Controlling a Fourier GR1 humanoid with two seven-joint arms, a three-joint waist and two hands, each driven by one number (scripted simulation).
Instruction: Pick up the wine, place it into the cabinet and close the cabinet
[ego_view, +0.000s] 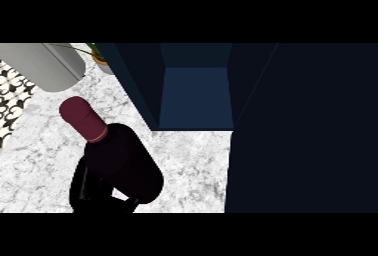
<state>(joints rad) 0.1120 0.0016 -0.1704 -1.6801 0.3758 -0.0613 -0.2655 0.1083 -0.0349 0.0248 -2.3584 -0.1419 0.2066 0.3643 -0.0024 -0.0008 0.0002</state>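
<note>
Wine bottle: you've got it tilted over the marble counter, maroon cap up-left.
Left hand: fingers curled round the bottle's base.
Cabinet: open, just right of the bottle.
</note>
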